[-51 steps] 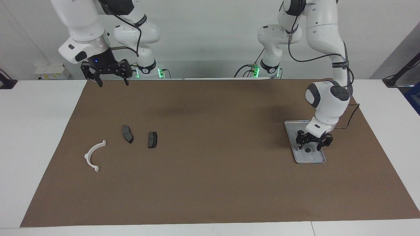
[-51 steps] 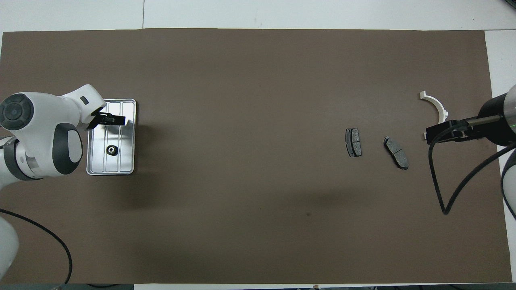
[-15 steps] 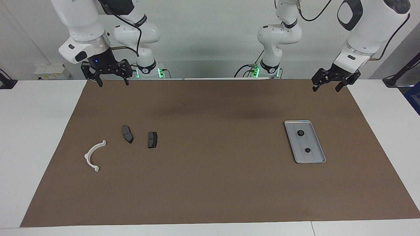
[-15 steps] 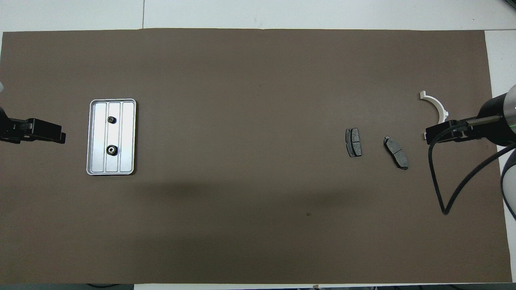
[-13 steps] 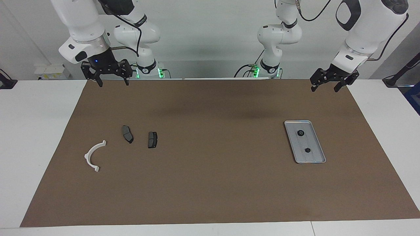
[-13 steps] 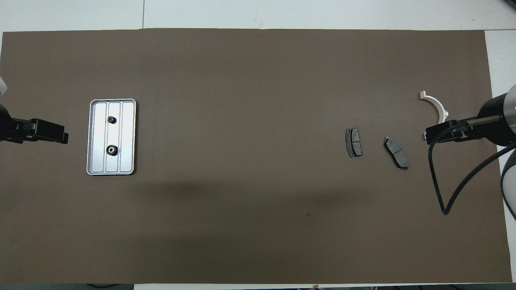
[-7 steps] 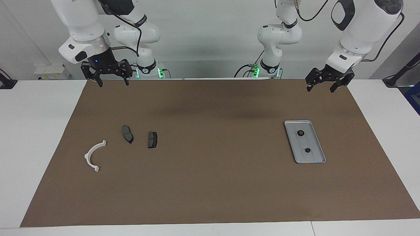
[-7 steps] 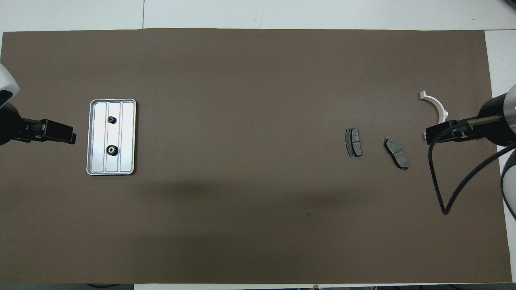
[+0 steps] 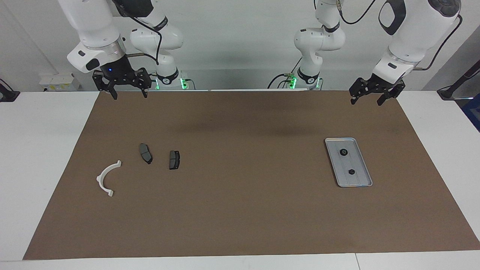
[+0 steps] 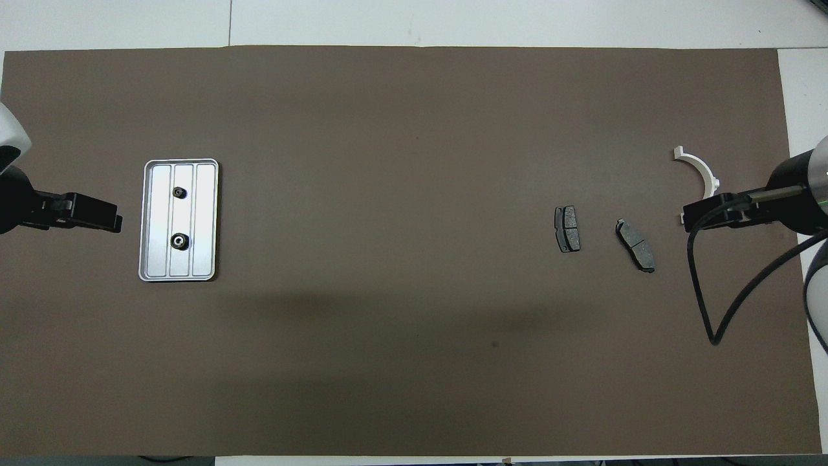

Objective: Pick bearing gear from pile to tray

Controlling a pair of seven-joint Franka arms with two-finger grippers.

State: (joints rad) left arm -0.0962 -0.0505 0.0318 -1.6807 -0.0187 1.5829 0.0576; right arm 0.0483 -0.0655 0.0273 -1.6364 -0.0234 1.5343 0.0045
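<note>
Silver-grey tray (image 9: 364, 181): lying on the brown mat (image 9: 240, 210) toward the left arm's end, two bearing gears (image 9: 342, 152) (image 9: 351, 171) resting on its floor.
Pile: only two brake pads (image 9: 145, 153) (image 9: 174, 159) and a white arc (image 9: 107, 177) are showing; no gear among them.
Left gripper (image 9: 366, 97): hanging over the mat's edge by the robots, jaws spread, empty.
Right gripper (image 9: 129, 94): waiting over its own corner, jaws apart, empty.
Your step: you are likely finishing; be checking the pile before reaching again.
</note>
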